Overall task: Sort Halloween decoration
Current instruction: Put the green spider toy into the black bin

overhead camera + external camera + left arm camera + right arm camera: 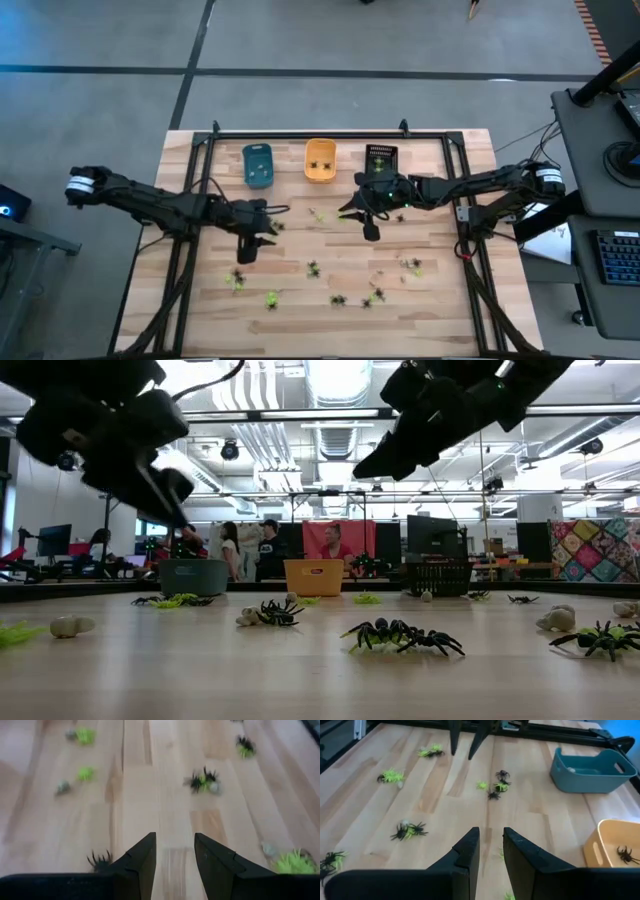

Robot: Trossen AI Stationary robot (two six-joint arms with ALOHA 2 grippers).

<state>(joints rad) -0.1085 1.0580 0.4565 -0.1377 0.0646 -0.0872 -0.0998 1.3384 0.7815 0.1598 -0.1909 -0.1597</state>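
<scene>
Overhead, pale wooden surface (pixel 440 300) mid-frame on grey floor, spider figures (pixel 312 268) scattered low, left gripper (pixel 246 250) and right gripper (pixel 370 230) released, empty; in the low view, busy workshop behind.

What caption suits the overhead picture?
Two robot arms hover over plastic spiders scattered on a wooden table with three small trays.

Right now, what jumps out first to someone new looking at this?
The scatter of tiny spider figures across the near half of the wooden table. Next, three small trays along the far edge: blue tray, orange tray, black tray. The left gripper and right gripper hang above the scatter, both empty.
</scene>
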